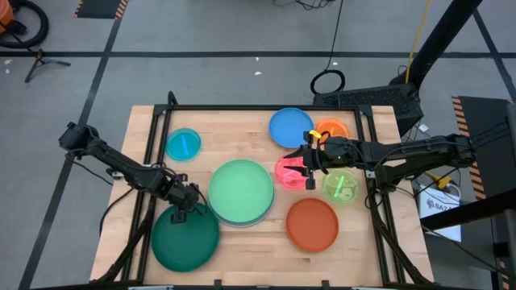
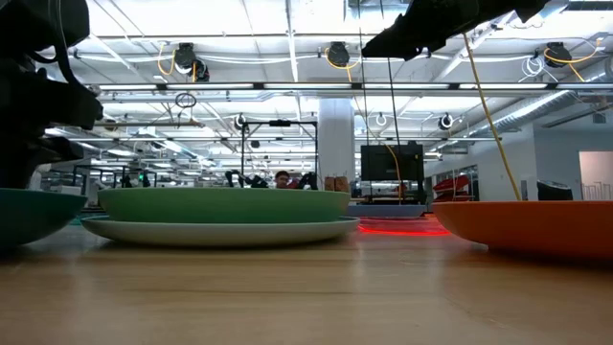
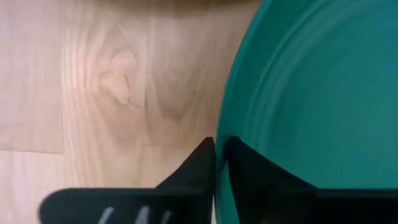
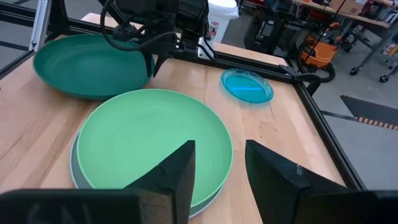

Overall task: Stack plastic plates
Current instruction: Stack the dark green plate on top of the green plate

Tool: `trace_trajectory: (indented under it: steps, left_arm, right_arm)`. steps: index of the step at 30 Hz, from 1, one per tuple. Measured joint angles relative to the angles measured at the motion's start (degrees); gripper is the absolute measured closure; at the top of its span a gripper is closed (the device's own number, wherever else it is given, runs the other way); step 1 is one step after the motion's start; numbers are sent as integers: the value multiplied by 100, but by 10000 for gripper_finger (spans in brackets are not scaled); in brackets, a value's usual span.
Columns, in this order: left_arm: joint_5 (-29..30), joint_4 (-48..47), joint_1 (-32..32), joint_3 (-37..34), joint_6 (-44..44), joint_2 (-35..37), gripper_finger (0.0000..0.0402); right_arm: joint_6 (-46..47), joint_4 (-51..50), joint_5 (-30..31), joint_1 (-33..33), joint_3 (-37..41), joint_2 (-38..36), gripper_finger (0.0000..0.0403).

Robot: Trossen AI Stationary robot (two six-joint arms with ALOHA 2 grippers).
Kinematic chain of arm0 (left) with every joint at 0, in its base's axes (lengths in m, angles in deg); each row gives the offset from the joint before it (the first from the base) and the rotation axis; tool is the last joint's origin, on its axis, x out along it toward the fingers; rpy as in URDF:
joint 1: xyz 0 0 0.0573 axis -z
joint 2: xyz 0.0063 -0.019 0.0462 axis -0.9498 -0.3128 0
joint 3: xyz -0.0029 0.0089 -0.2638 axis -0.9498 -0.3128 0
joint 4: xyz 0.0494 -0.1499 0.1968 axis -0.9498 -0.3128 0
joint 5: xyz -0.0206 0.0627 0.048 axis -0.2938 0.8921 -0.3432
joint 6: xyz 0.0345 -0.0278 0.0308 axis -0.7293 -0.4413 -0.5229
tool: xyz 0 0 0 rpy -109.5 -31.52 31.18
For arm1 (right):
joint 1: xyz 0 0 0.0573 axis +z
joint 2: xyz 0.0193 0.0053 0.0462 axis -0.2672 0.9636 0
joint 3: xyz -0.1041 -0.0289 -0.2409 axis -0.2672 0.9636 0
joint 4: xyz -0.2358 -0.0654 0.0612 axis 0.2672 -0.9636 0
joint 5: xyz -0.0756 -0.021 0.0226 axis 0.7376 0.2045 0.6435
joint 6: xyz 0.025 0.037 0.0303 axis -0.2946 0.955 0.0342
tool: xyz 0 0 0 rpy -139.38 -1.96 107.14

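High view shows the left gripper (image 1: 186, 201) at the rim of the large dark green round plastic plate (image 1: 184, 240), at about 12 o'clock of that plate. In the left wrist view its two dark fingers (image 3: 200, 163) are almost together, with the thin edge of the dark green plate (image 3: 311, 99) between them, so it is pinching this rim. The light green large round plastic plate (image 1: 240, 189) lies in the middle of the wooden table (image 1: 242, 129), on top of a paler large plate (image 1: 262, 216) whose edge shows under it; this pair sits at about 3 o'clock from the left gripper, just beside it.

I judge the step in hand is to carry the dark green plate onto this pile. To do it well, the grip should stay firm, because a rim pinch lets a wide plate tilt and swing. The plate should be lifted enough to clear the light green rim, then brought level and centred before release.

The right gripper (image 1: 310, 163) hangs over the small pink plate (image 1: 288, 170), at about 3 o'clock from the pile. Its fingers (image 4: 174, 174) stand apart with nothing between them.
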State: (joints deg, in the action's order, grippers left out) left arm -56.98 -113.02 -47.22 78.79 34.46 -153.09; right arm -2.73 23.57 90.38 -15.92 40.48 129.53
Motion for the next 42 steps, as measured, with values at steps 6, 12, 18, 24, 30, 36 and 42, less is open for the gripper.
trace_trajectory:
  steps: [6, 12, 18, 24, 30, 36, 42]
  left_arm:
    - [-376, -11, -2, 55, -76, 7, 389]
    - [-408, -214, 162, 390, -121, 39, 389]
    - [-402, -515, 431, 948, -125, 37, 391]
    - [-35, -480, 426, 1534, -62, 35, 391]
    - [96, -445, 254, 1957, -27, 35, 391]
    - [102, -429, -268, 2209, 9, 37, 391]
    - [104, -391, -1221, 2216, 336, 35, 391]
  right_arm:
    - [33, 0, 0, -1, 0, 0, 271]
    - [43, 0, 0, 0, 0, 0, 271]
    - [65, 2, 0, -1, 0, 0, 271]
    - [83, 2, 0, 0, 0, 0, 271]
    - [85, 2, 0, 0, 0, 0, 271]
    - [85, -1, 0, -1, 0, 0, 271]
    - [85, -149, 0, -1, 0, 0, 271]
